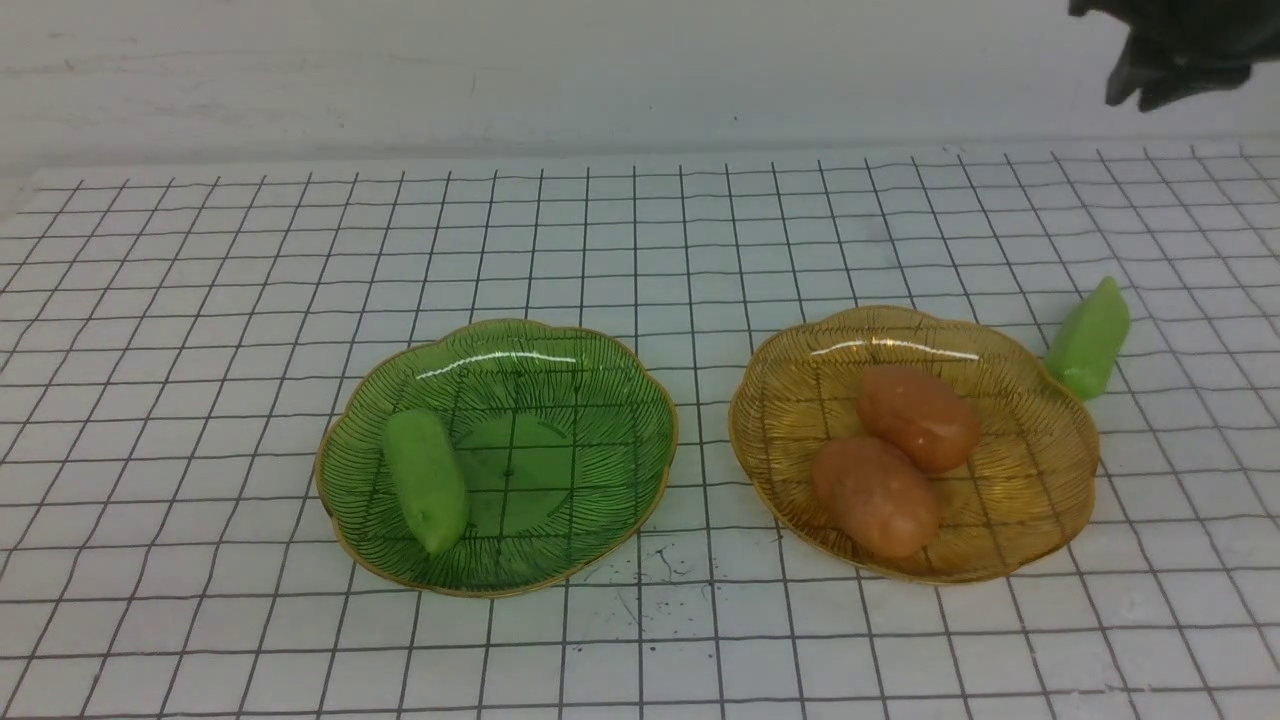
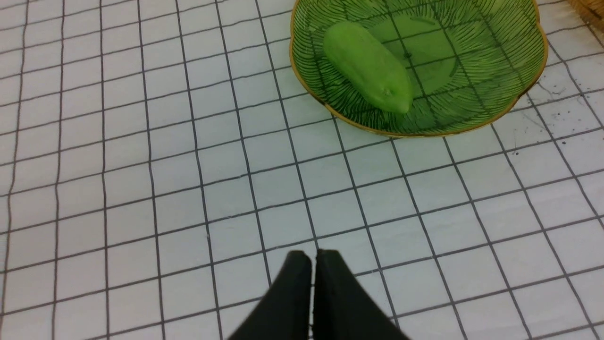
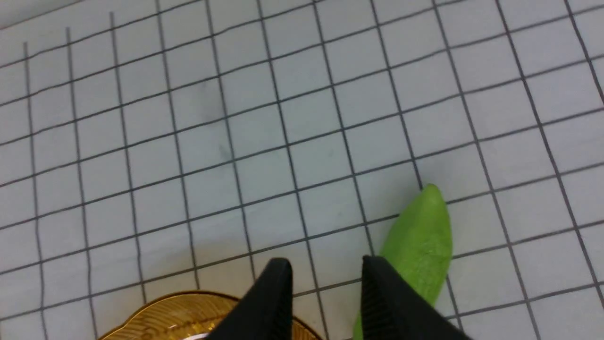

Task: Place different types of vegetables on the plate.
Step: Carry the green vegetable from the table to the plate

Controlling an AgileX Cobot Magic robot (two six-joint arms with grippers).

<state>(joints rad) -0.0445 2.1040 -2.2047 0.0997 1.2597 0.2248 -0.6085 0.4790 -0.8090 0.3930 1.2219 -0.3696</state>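
Right wrist view: right gripper [image 3: 325, 264] part-open, gripping nothing, poised over the grid mat [image 3: 302, 141]. Loose cucumber [image 3: 420, 245] outside one finger, not between the jaws. On the mat just beside the amber plate [image 1: 1030, 440] at its far-right rim, long axis near-to-far, pointed end far. Far closer to the right arm; left gripper [image 2: 314, 255] closed, empty, apart from the green plate [image 2: 472, 118]. Likely calls for a sideways shift off the rim; open mat right and far.
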